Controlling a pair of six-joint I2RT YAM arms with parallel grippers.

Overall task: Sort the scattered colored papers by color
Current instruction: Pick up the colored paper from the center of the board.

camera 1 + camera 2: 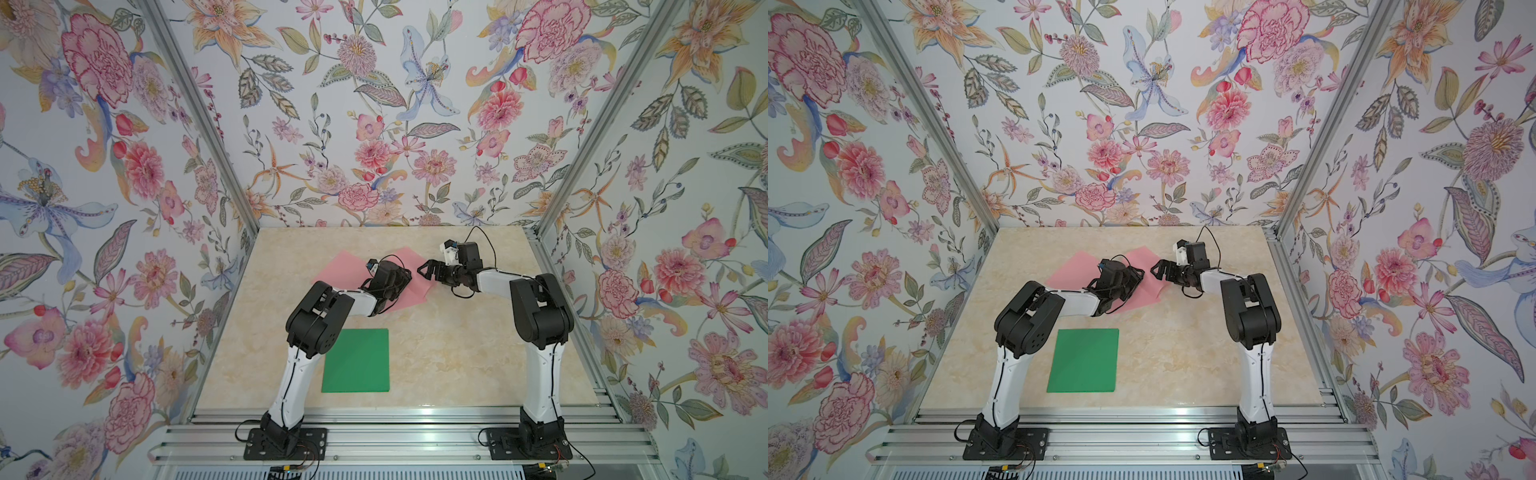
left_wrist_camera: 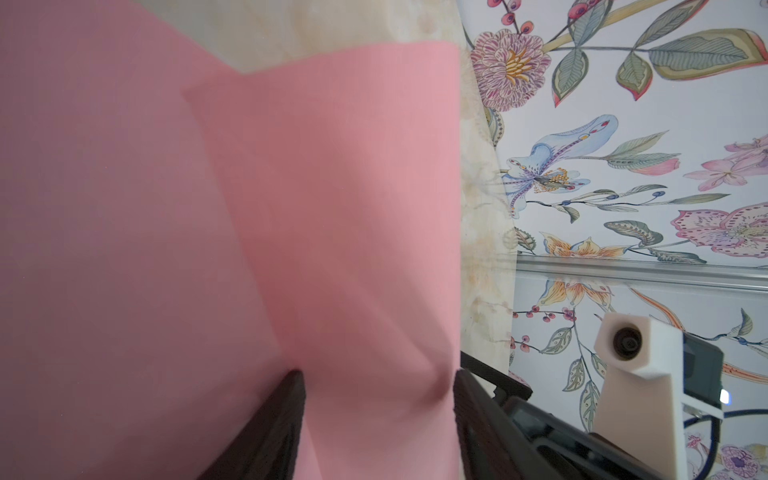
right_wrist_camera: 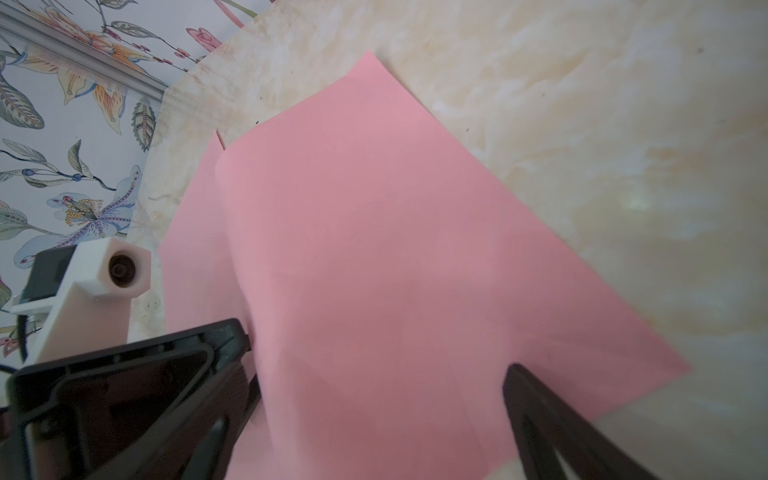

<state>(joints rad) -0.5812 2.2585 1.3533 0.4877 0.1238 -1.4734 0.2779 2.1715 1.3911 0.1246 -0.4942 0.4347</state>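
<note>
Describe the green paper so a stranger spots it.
On the marble table, near its front edge beside the left arm, lies the green paper. It alone is green and lies apart; the pink papers overlap farther back.

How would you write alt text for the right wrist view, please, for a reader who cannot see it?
A pink sheet lies on the marbled table, overlapping a second pink sheet. The open right gripper reaches over it; the left arm's wrist camera and flowered wallpaper sit beyond.
</note>
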